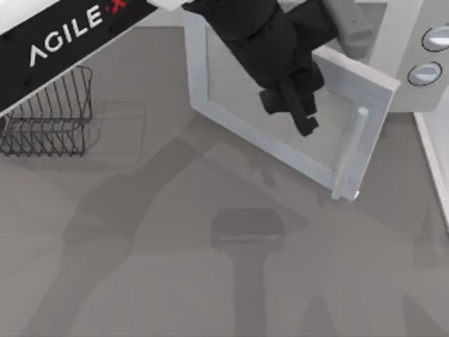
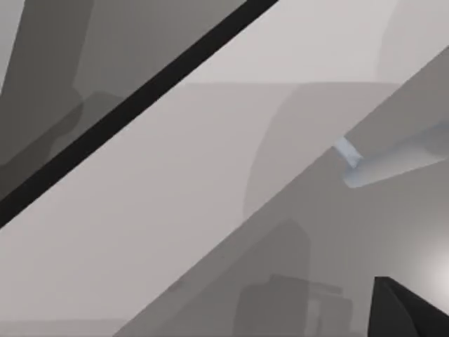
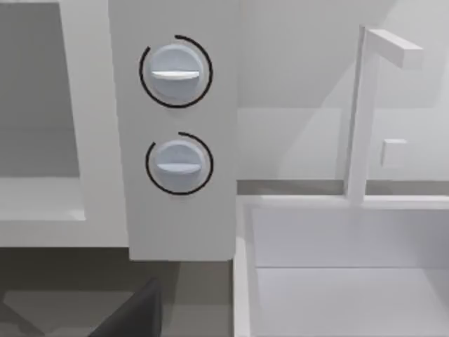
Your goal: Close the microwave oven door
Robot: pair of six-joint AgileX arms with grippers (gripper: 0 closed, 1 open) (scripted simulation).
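Note:
The microwave oven (image 1: 414, 98) stands at the back right, its two round knobs (image 1: 426, 72) facing the front; the right wrist view shows the same knobs (image 3: 175, 72) head-on beside the pale cavity (image 3: 35, 91). The microwave oven door (image 1: 198, 84) stands swung out at an angle across the table, its pale bar handle (image 1: 349, 158) at the free edge. My left gripper (image 1: 303, 116) hangs over the door's grey window near the handle side; I cannot tell if it touches. In the left wrist view the door panel (image 2: 175, 196) and handle (image 2: 393, 165) are close.
A dark wire rack (image 1: 49, 116) sits at the table's left. A white basin (image 3: 337, 281) with a thin white post (image 3: 358, 112) stands beside the oven at the far right. Open grey tabletop (image 1: 210, 281) lies in front.

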